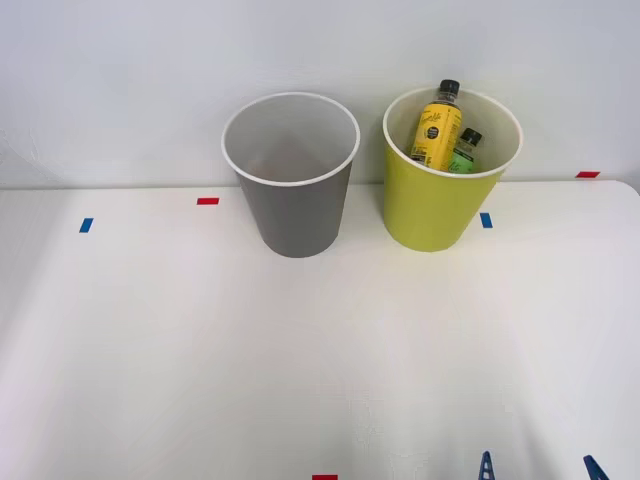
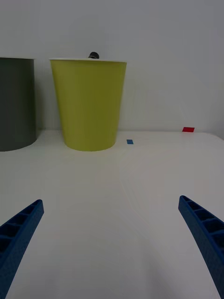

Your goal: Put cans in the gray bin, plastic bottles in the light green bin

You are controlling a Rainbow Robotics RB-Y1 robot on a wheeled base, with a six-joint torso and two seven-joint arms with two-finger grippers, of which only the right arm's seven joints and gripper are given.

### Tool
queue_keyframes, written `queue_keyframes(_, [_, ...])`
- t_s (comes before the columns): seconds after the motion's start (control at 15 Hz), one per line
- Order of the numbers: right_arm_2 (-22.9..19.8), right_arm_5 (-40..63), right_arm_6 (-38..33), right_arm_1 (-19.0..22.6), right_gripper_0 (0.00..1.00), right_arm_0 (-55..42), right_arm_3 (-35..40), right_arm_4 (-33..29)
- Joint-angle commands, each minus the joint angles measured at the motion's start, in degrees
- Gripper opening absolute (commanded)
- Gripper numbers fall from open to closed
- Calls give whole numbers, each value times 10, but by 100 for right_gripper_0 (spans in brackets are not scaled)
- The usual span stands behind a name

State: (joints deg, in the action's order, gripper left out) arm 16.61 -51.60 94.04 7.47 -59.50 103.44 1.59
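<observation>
- Two plastic bottles stand inside the light green bin (image 1: 432,215): the yellow-label bottle (image 1: 437,132) leans with its black cap above the white rim, and the green-label bottle (image 1: 463,153) sits lower, just beside it toward the table's right edge.
- In the right wrist view only a dark cap (image 2: 94,55) pokes over the light green bin's (image 2: 88,105) rim; it is probably the yellow-label bottle's, though too little shows to be sure.
- There are two bins, both upright near the table's (image 1: 200,350) back edge. The gray bin (image 1: 295,215) stands just beside the green one, on its left, apart from it; what shows of its pale inside holds nothing.
- Five small tape marks lie on the table: three red (image 1: 207,201) and two blue (image 1: 86,225), one blue just beside the green bin's base.
- The right gripper (image 1: 540,467) sits at the table's front edge toward the right corner, well apart from both bins, its blue ribbed fingers (image 2: 201,226) spread wide with nothing between them.
</observation>
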Motion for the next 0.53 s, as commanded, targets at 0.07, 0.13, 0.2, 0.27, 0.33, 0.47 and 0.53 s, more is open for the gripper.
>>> queue_keyframes(0.07, [0, 0, 0, 0, 100, 0, 0, 0])
queue_keyframes(0.13, [0, 0, 0, 0, 100, 0, 0, 0])
queue_keyframes(0.2, [0, 0, 0, 0, 100, 0, 0, 0])
queue_keyframes(0.27, [0, 0, 0, 0, 100, 0, 0, 0])
queue_keyframes(0.33, [0, 0, 0, 0, 100, 0, 0, 0])
queue_keyframes(0.47, [0, 0, 0, 0, 100, 0, 0, 0])
queue_keyframes(0.53, [0, 0, 0, 0, 100, 0, 0, 0])
